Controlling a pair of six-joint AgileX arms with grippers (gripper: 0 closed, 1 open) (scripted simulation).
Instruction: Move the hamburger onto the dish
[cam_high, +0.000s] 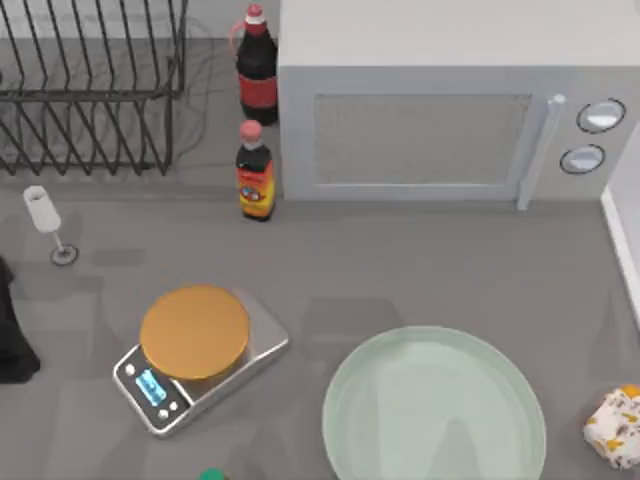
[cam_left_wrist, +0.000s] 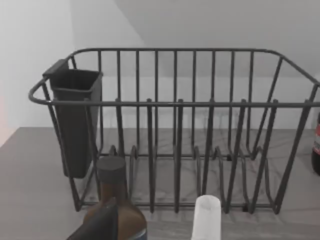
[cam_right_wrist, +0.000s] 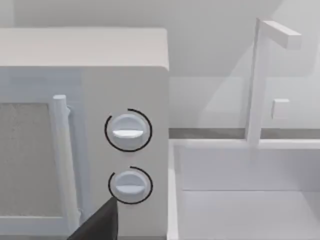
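- While the dish (cam_high: 435, 405) lies flat on the grey surface (cam_high: 430, 260) at the lower middle-right of the top view, its pale green inside holds nothing.
- The hamburger (cam_high: 615, 425) sits on the surface at the right edge, just beside the dish rim but apart from it, not on the dish.
- The hamburger is a rounded lump; its long axis I cannot tell, because the edge of the view cuts it.
- The silver scale (cam_high: 195, 355) with its orange-tan disc stands to the left of the dish, close to it.
- The wire rack (cam_left_wrist: 175, 130) stands at the far left, with a dark cup hanging inside one corner; its slots hold no plates.
- Two dark bottles (cam_high: 255, 120) stand between the rack and the microwave (cam_high: 440, 110), and a small wine glass (cam_high: 45, 222) stands at the left.
- Nothing lies between the hamburger and the dish.
- The left arm (cam_high: 15, 330) is a dark shape at the left edge; of both end effectors I cannot tell whether they are released or clenched.
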